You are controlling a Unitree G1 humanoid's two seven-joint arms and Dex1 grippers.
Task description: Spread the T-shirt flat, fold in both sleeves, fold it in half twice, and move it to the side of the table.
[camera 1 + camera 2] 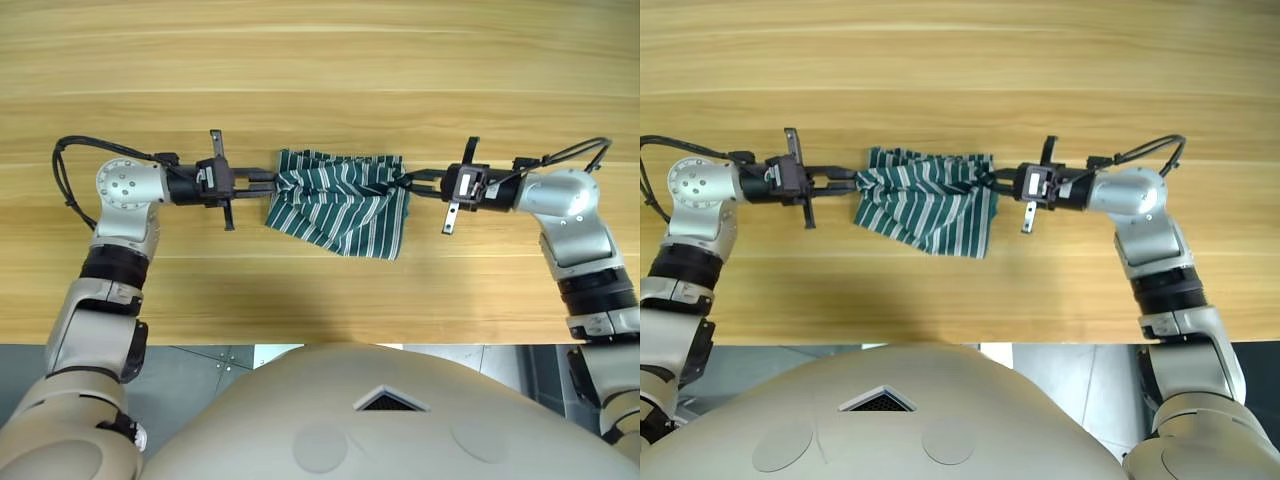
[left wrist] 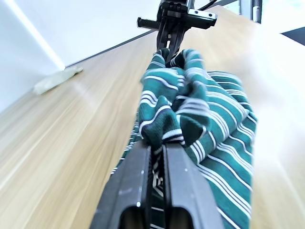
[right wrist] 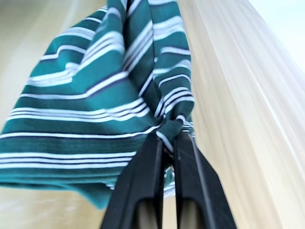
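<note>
The green, white-striped T-shirt (image 1: 340,205) hangs bunched between the 2 sets of jaws, each clamped on 1 upper edge, cloth sagging below.

Mid-frame, the left end effector (image 1: 850,180) and the right end effector (image 1: 998,180) are each pinching one end of the green striped T-shirt (image 1: 925,208), which is hanging bunched between them over the wooden table (image 1: 960,60).

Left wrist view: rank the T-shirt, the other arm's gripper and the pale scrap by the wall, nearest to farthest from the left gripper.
1. T-shirt: pinched in the left gripper itself.
2. Right gripper: straight ahead, clamping the shirt's opposite end.
3. Pale scrap: off to one side, at the far edge of the table.
</note>
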